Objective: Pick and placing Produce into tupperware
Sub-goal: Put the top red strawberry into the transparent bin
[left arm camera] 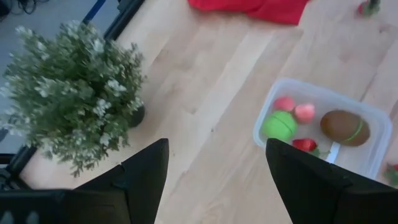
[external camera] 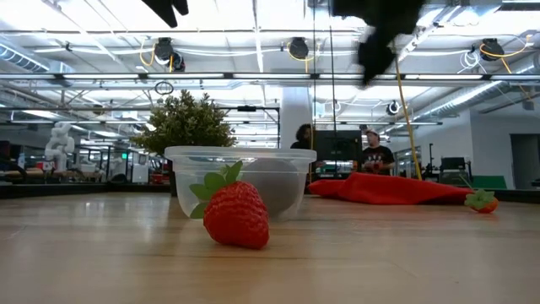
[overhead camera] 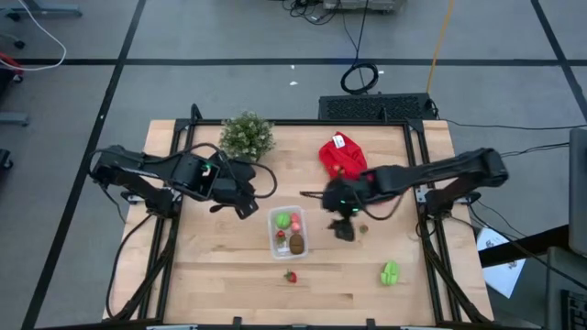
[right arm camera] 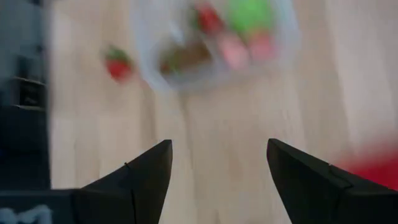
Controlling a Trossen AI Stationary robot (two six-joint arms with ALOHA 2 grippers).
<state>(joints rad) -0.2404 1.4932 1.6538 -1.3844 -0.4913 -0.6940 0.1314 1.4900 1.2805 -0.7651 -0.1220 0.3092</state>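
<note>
The clear tupperware (overhead camera: 288, 231) sits mid-table and holds a green piece (left arm camera: 280, 124), small pink ones (left arm camera: 304, 112), a brown oval (left arm camera: 345, 127) and a red strawberry (left arm camera: 305, 145). On the table lie a strawberry (overhead camera: 291, 276) near the tub's near side, a green piece (overhead camera: 390, 272) toward the near right, and a small strawberry (overhead camera: 363, 229) beside my right gripper. My left gripper (overhead camera: 246, 206) hovers open left of the tub. My right gripper (overhead camera: 344, 229) hovers open right of it, raised above the table (external camera: 375, 46).
A bushy green plant (overhead camera: 246, 136) stands at the far left of the table. A red cloth (overhead camera: 341, 156) lies at the far right, behind my right arm. People stand in the room beyond the table (external camera: 371, 156). Bare wood stretches along the near edge (overhead camera: 220, 293).
</note>
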